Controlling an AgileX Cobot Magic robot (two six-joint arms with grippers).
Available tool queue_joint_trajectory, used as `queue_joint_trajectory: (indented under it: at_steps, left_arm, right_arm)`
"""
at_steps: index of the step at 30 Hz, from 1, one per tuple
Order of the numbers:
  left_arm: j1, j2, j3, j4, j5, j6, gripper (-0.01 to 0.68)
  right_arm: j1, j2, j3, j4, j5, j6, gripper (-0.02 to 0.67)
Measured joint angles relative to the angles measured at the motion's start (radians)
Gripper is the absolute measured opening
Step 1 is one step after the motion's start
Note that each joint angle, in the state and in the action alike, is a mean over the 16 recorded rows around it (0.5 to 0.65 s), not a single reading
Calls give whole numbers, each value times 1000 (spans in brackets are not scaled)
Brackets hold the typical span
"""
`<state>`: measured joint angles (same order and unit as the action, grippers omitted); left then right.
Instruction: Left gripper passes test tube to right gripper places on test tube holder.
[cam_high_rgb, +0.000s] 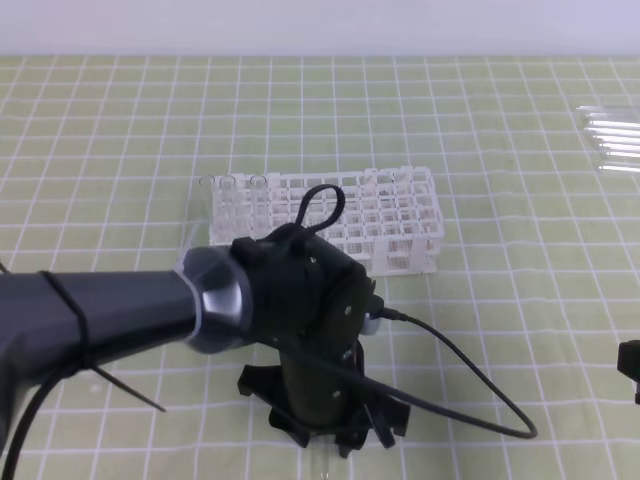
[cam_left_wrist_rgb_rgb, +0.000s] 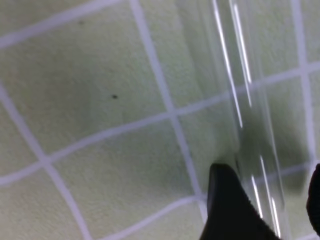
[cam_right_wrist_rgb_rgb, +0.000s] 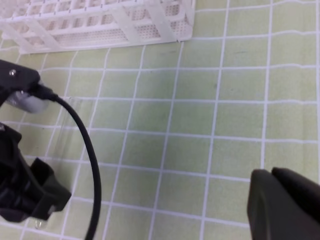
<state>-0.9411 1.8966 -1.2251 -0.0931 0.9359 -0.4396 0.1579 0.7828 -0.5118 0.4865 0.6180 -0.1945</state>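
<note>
Between the two dark finger tips at the bottom of the left wrist view lies the test tube (cam_left_wrist_rgb_rgb: 250, 125), a clear glass shaft running up and away over the green checked cloth of the worktop (cam_left_wrist_rgb_rgb: 100, 75). It seems to rest flat on the cloth. One finger stands just left of the glass, the other shows as a dark edge at the far right, so the left gripper (cam_left_wrist_rgb_rgb: 265, 200) straddles the tube with its jaws apart; whether a finger already touches the glass I cannot tell.

By my reading the task is at its very start: the tube is not yet lifted, the handover has not happened, and placing it in the rack is all to come. From the high view the left gripper (cam_high_rgb: 330, 425) hangs low at the near edge of the worktop, its arm hiding most of the tube.

Farther back stands the test tube holder (cam_high_rgb: 400, 215), white and latticed, well apart from the tube. The right gripper (cam_right_wrist_rgb_rgb: 285, 205) shows only as two dark finger tips in its own view and a dark edge at the right of the high view; its jaws' state cannot be told. A bundle of spare tubes (cam_high_rgb: 615, 140) lies at the far right.
</note>
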Motion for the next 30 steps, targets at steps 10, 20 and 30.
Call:
queue_joint_trajectory:
  at_steps: [10, 20, 30]
  left_arm:
    - [12, 21, -3, 3, 10, 11, 31]
    - [12, 34, -5, 11, 28, 34, 21]
    - [12, 32, -11, 22, 51, 67, 7]
  right_arm:
    - [0, 0, 0, 9, 0, 0, -2]
    - [0, 0, 0, 11, 0, 0, -2]
    - [0, 0, 0, 12, 0, 0, -2]
